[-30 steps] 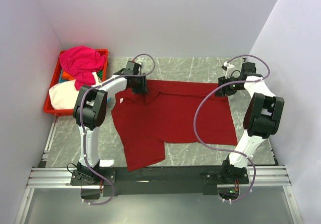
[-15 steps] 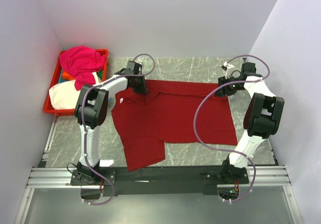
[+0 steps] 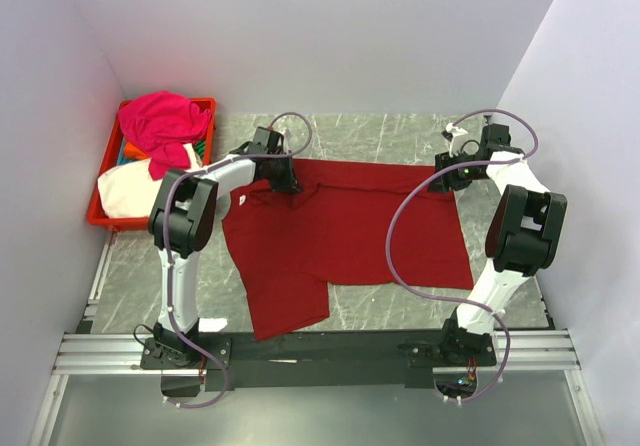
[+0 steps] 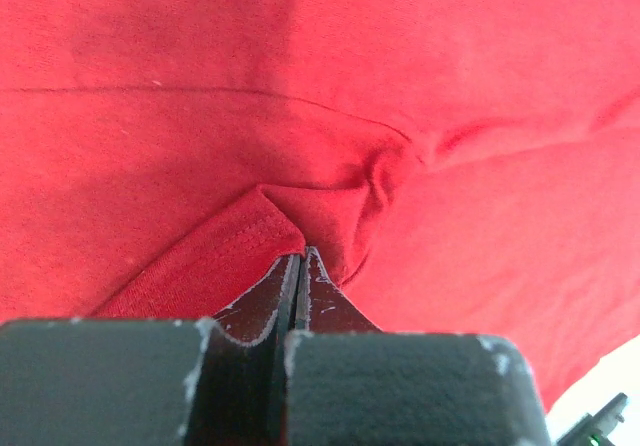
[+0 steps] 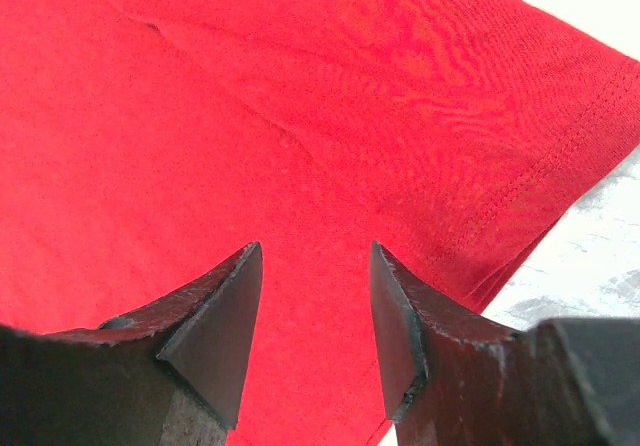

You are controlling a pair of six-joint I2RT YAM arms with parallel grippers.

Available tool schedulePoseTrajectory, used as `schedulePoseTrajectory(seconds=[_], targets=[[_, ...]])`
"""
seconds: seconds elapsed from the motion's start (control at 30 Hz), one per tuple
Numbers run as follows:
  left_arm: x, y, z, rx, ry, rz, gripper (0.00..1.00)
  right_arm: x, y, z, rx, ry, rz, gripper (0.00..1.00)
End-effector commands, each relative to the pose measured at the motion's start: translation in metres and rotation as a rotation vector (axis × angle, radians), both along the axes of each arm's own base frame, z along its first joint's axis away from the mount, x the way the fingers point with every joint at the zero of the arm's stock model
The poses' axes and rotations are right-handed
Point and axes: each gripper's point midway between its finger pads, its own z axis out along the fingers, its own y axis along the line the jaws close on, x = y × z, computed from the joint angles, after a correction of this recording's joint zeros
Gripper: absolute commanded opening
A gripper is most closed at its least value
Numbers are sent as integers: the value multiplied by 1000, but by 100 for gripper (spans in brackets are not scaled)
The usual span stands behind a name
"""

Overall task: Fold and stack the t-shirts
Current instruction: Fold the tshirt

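Two arms reach over a grey marbled table [image 3: 380, 131] boxed in by plain white walls [image 3: 330, 36] at the back and on both sides, with a metal rail [image 3: 100, 354] along the near edge. From above, the red shirt [image 3: 350, 236] lies spread flat across the middle of the table, its near-left part running down toward the rail. A crate [image 3: 95, 211] sits in the far-left corner against the wall, a magenta shirt [image 3: 160, 121] heaped on top and a cream shirt [image 3: 122, 191] bulging over its near end, with scraps of orange and cyan cloth between them. The left gripper [image 3: 290, 184] is down on the red shirt's far-left edge; the right gripper [image 3: 447, 178] is at its far-right corner. In the left wrist view the jaws are pressed together on a pinch of the red shirt at a stitched hem, and the cloth puckers into small creases just ahead of the tips. A sliver of pale table shows at the lower right. In the right wrist view the jaws stand partway apart with nothing between them — only flat red cloth below. The double-stitched hem runs along the right and pale marble lies beyond it. Whether the tips touch the cloth cannot be told.
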Motion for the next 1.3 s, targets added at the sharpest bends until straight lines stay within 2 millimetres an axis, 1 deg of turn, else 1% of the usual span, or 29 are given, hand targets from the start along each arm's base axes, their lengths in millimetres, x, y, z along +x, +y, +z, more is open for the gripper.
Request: schedulePoseTrajectory(seconds=[0.0, 0.07, 0.13, 0.17, 0.23, 0.33, 0.47, 0.57, 0.73, 0.83, 0.87, 0.9, 0.93, 0.97, 1.0, 1.03, 1.1, 1.13, 1.17, 1.2, 1.27], targets=[[4, -19, 54, -125, -96, -26, 0, 1, 5, 20, 6, -55, 9, 54], [-2, -25, 67, -183, -93, -30, 0, 0, 4, 20, 4, -55, 10, 54], [-1, -27, 70, -198, -100, -32, 0, 1, 4, 19, 5, -56, 12, 54], [-3, -29, 74, -213, -99, -33, 0, 0, 4, 20, 5, -56, 11, 54], [-7, -32, 75, -233, -88, -43, 0, 1, 4, 21, 7, -57, 10, 54], [-14, -35, 73, -248, -69, -52, 1, 1, 4, 22, 9, -59, 10, 54], [-25, -38, 60, -248, -36, -57, 1, 1, 3, 23, 9, -63, 10, 54], [-31, -41, 55, -251, -25, -54, 1, 1, 2, 24, 7, -65, 10, 54], [-38, -44, 53, -241, -24, -47, 2, 0, 2, 24, 5, -66, 10, 54], [-47, -44, 54, -213, -37, -43, 12, 0, 1, 22, 0, -65, 11, 54], [-49, -45, 54, -208, -40, -47, 18, 0, 1, 21, -1, -63, 9, 54], [-52, -45, 55, -208, -46, -53, 21, 0, 1, 21, -3, -65, 10, 54], [-59, -48, 61, -207, -62, -75, 23, 0, 1, 21, -3, -63, 10, 54], [-60, -46, 64, -189, -81, -71, 29, -1, 1, 20, -3, -63, 11, 54], [-61, -45, 67, -172, -96, -73, 32, -1, 1, 20, -2, -62, 13, 54], [-63, -42, 80, -148, -149, -85, 34, -1, 1, 21, -5, -64, 13, 54], [-60, -30, 89, -91, -213, -61, 37, -2, 1, 19, -4, -63, 13, 54], [-60, -21, 101, -64, -262, -50, 39, -2, 2, 20, -3, -65, 14, 54], [-58, -12, 102, -31, -282, -22, 46, -2, 2, 20, -3, -64, 13, 54], [-49, 5, 103, 14, -306, 36, 49, -2, 2, 20, -1, -63, 15, 54], [-46, 24, 99, 26, -293, 85, 49, -2, 3, 21, 3, -66, 14, 54]])
